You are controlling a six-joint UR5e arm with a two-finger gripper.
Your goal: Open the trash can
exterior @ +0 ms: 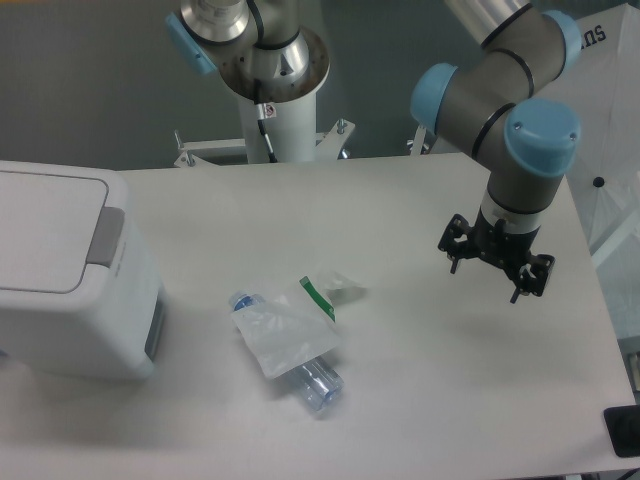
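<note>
Trash can point(70, 275) lid down, far left, well apart from fingers point(494, 269), spread, empty.

The trash can point(70, 290) is cut off at the left edge; the hand's point(494, 262) fingers are indistinct.

End effector point(494, 268) downward, empty

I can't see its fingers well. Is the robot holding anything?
Nothing. The gripper hangs in the air, far from the trash can and the bottle.
</note>
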